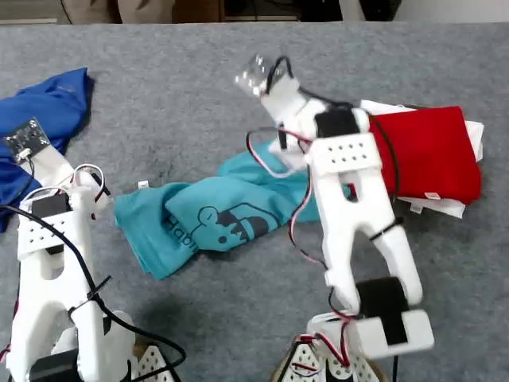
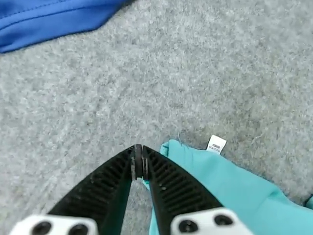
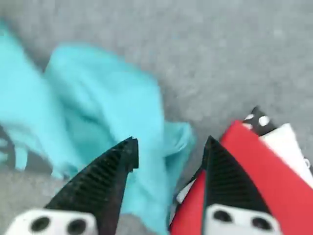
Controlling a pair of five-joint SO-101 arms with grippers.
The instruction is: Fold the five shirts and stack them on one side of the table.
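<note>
I see left jaws together at the crumpled teal shirt [image 1: 207, 219] on the felt-like grey desk [image 1: 183, 87]; right jaws apart above it, beside the folded red shirt [image 1: 429, 155].

The left arm [image 1: 49, 263] stands at 7 o'clock in the high view and leans toward 12 o'clock. The left tool [image 2: 138, 164] has its jaws pressed together. The right arm [image 1: 358, 215] stretches from 5 o'clock toward 11 o'clock, and the right tool [image 3: 168, 147] has its jaws partly open.

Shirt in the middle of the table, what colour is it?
The shirt is teal with a darker cartoon print on it. The high view shows it best.
</note>
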